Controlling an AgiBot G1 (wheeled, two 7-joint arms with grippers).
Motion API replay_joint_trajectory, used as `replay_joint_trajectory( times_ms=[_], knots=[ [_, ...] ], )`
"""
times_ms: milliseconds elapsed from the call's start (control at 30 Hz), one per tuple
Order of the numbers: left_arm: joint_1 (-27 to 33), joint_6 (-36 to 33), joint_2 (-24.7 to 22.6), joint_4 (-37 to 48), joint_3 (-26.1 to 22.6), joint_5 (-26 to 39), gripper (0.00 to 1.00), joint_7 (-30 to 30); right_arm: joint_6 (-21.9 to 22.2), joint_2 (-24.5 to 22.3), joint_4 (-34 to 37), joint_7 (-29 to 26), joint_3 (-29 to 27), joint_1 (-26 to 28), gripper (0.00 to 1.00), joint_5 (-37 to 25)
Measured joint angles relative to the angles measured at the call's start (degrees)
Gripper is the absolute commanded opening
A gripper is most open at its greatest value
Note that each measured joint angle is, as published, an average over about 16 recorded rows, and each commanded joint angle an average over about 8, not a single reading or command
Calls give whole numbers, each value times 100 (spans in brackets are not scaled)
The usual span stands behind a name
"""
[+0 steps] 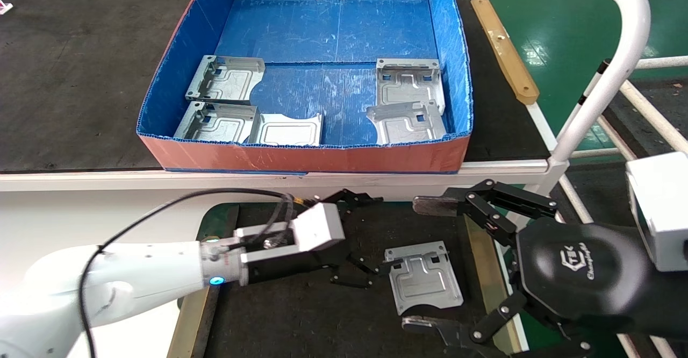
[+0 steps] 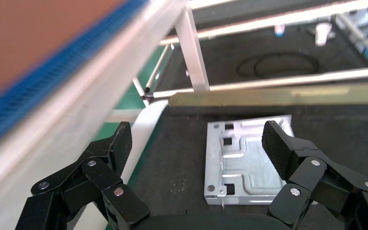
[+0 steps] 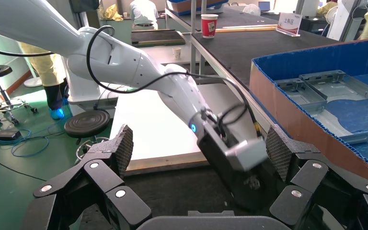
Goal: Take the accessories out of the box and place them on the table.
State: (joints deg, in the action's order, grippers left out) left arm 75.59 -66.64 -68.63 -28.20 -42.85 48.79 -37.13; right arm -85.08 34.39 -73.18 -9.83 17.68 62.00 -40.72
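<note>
So five of the accessories are being kept in the box (image 1: 188, 51) right now: one plate (image 1: 228, 78) and another (image 1: 217, 122) are sitting along the box's 9 o'clock side, a third (image 1: 287, 129) is lying just beside the second at the near wall, and two more (image 1: 408, 81) (image 1: 406, 123) are lying over at the 3 o'clock side, the nearer one overlapping the farther one a bit. The box itself is being carried on a black-topped bench with a white rail, up at 12 o'clock in the head view.

The sixth plate (image 1: 424, 276) is lying flat on the dark mat of the table (image 1: 301, 315), down at roughly 5 o'clock in the head view, and nothing is gripping it. In the left wrist view the same plate (image 2: 242, 167) is being framed between the gripper's fingers but not touched.

The left gripper (image 1: 368, 240) is being held low over the mat at the plate's 9 o'clock, fingers spread wide, one fingertip right near the plate's edge. Whether it's actually touching can't be told.

The right gripper (image 1: 424, 264) is being held over the plate from its 3 o'clock side, also spread wide, with one finger (image 1: 435, 205) at the plate's 12 o'clock and the other (image 1: 424, 324) at its 6 o'clock. Nothing is being pinched by either one.
</note>
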Motion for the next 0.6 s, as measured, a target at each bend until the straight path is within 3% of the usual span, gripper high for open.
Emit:
replay_joint_trajectory(
  times_ms=[367, 600],
  knots=[
    [-330, -448, 791, -1067, 631, -163, 100, 1126, 1, -1, 0, 1, 3, 1, 100, 2],
    [-435, -591, 1042, -1406, 831, -215, 100, 1484, 1, -1, 0, 2, 3, 1, 100, 2]
  ],
)
